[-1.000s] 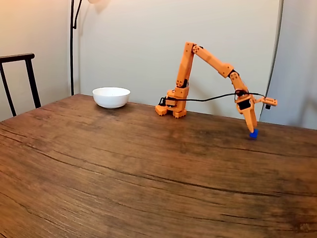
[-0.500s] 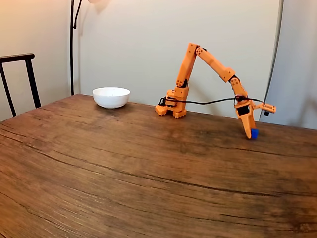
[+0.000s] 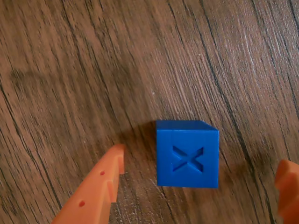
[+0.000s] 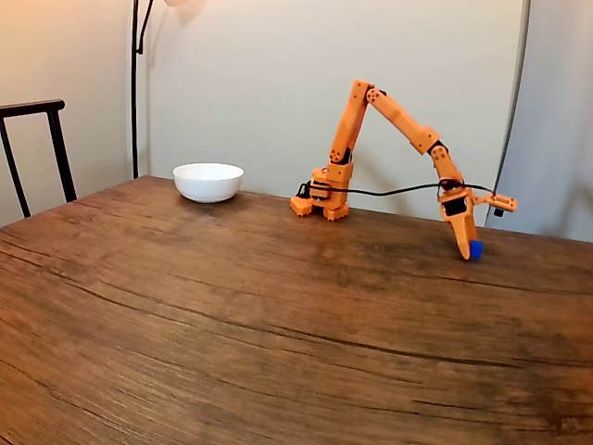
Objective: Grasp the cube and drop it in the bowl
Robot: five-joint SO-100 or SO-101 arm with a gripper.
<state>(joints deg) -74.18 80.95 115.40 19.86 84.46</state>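
Gripper (image 3: pixel 201 186) spread wide, one orange finger (image 3: pixel 100 184) left of the blue cube (image 3: pixel 187 154) in the wrist view, the other at the right edge, neither touching. Cube sits on the table (image 4: pixel 232 315) near its far right edge in the fixed view; white bowl (image 4: pixel 208 181) well apart, bare wood between. Since a second ago, the arm has dropped slightly, cube unmoved.
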